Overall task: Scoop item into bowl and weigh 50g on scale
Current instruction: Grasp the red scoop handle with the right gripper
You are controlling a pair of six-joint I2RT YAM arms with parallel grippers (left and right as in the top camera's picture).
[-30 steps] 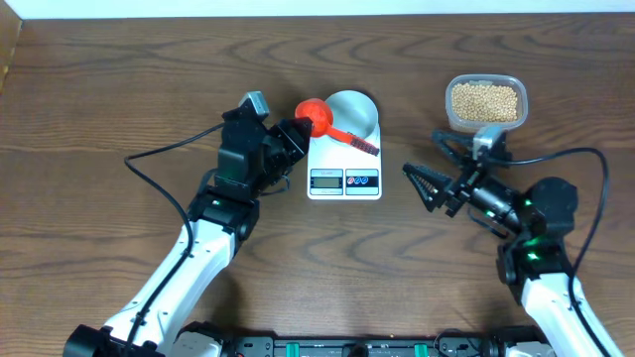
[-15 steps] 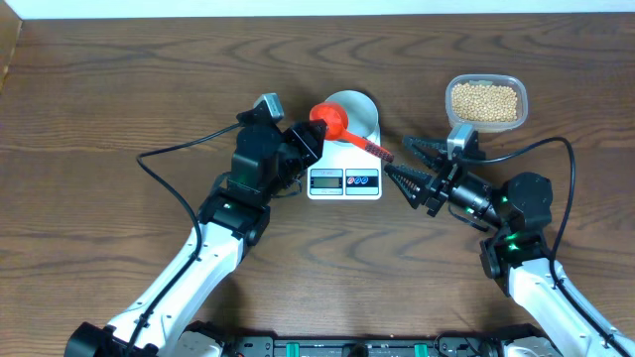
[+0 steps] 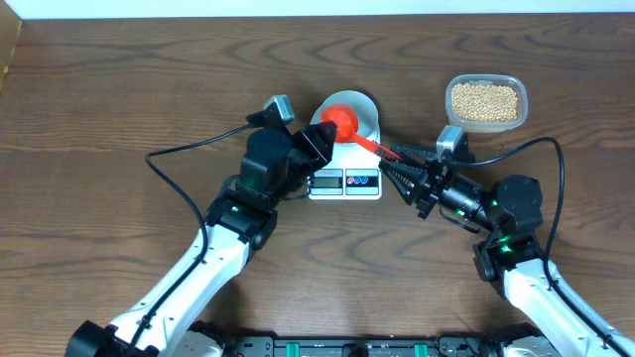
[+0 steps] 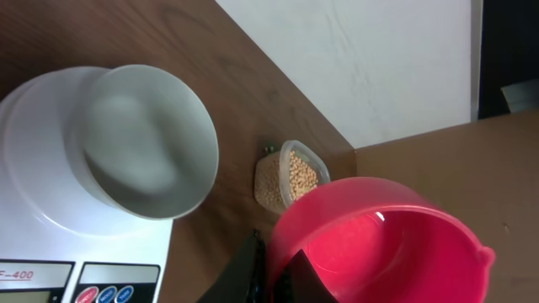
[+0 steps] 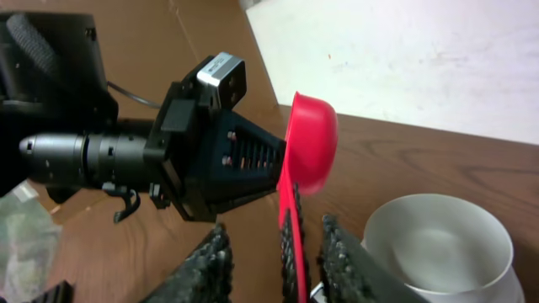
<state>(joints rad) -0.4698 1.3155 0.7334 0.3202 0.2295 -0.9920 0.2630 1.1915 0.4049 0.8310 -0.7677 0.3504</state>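
Right tool [image 5: 278, 257] straddling scoop handle [image 5: 289, 206], bowl [image 5: 438, 240] beside

One bowl [image 3: 365, 112], scale [image 3: 344, 180], scoop [image 3: 342, 121], tub [image 3: 486, 102]

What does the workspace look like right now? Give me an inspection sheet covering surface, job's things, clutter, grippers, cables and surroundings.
Surface: brown wooden table, nothing spilled seen.
Job's things: white bowl sits on the scale and looks empty; beans fill a clear tub at the far right; red scoop, empty, is held in the air by the bowl.
Clutter: nothing seen.
Grippers: left gripper shut on the scoop's cup rim; right gripper open, fingers either side of the scoop's handle, gaps showing.
Cables: a black cable loops from each arm over the table.
Surroundings: white wall beyond the far edge; cardboard at the far left corner.
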